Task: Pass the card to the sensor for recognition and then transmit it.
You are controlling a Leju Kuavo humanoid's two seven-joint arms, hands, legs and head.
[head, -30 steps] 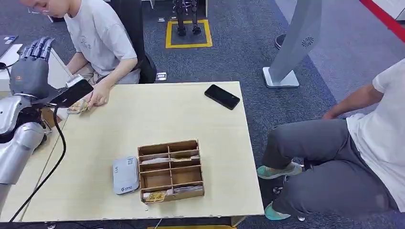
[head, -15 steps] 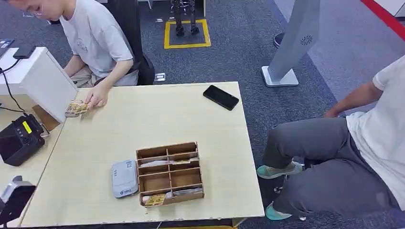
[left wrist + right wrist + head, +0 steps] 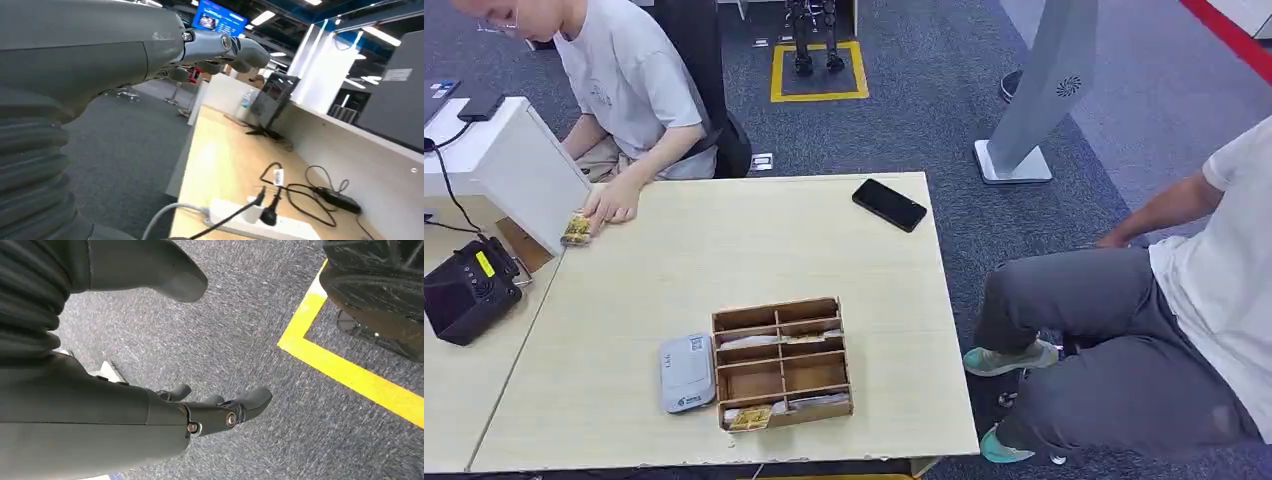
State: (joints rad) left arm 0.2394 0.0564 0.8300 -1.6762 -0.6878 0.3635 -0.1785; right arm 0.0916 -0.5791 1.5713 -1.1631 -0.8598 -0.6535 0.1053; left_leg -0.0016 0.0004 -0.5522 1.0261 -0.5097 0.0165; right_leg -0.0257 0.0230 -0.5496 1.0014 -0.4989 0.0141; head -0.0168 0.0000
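grey left hand and right hand both empty, fingers loosely apart, right over carpet.

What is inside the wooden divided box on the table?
The wooden box holds flat cards in several compartments, one yellowish card at the near corner. Two middle compartments look bare. The dividers hide how many cards lie stacked.

A black phone lies near the desk's far right corner. A wooden divided box sits near the front edge. A person's hand rests at the far left corner.
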